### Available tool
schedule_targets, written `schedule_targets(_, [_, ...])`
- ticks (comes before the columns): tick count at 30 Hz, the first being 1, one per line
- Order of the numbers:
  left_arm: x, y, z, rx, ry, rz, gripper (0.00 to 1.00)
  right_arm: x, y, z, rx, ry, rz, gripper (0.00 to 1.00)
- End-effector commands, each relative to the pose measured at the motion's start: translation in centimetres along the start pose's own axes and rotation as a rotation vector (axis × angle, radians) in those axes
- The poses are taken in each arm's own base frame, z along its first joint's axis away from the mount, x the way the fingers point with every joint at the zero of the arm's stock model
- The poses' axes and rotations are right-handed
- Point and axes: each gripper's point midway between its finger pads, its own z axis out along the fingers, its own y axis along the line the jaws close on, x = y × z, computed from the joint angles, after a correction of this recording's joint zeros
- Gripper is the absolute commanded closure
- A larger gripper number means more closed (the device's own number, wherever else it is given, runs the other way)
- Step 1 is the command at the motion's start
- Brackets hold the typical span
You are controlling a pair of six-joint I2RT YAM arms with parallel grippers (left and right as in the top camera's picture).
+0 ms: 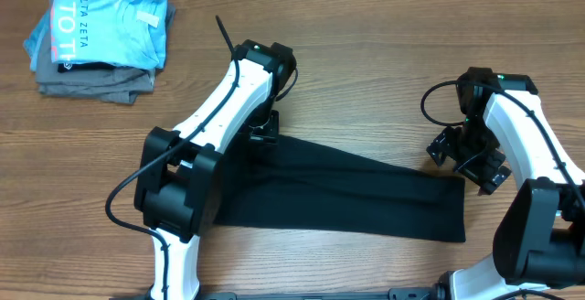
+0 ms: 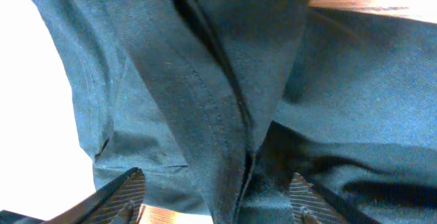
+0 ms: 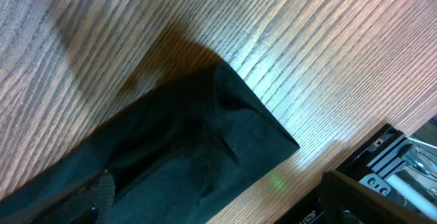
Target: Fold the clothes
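Both open, left gripper [image 1: 263,133] and right gripper [image 1: 468,163] straddle opposite ends of the soft black T-shirt [image 1: 347,190], likely readying another fold.

A folded light blue T-shirt [image 1: 108,21] with white lettering lies atop grey folded garments [image 1: 91,82] on the wooden table [image 1: 366,80].

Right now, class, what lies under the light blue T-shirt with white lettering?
Grey folded garments lie under the light blue T-shirt, their edges showing along its near side. The rest of that stack is covered, so its count cannot be told.
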Motion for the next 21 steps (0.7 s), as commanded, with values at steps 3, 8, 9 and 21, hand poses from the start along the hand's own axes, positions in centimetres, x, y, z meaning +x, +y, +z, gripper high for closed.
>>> schedule_targets(3, [0.2, 0.9, 1.4, 0.013, 0.047, -0.035, 0.67, -0.2, -0.4, -0.6, -0.011, -0.030, 0.006, 0.00])
schedule_targets(8, [0.5, 1.8, 2.7, 0.020, 0.078, -0.054, 0.77, -0.2, -0.5, -0.6, -0.011, -0.029, 0.007, 0.00])
schedule_targets(9, [0.6, 1.9, 2.8, 0.021, 0.081, -0.056, 0.82, -0.2, -0.4, -0.6, -0.011, -0.030, 0.006, 0.00])
schedule_targets(21, [1.8, 3.0, 2.0, -0.018, 0.118, -0.114, 0.96, -0.4, -0.3, -0.6, -0.018, -0.036, 0.008, 0.00])
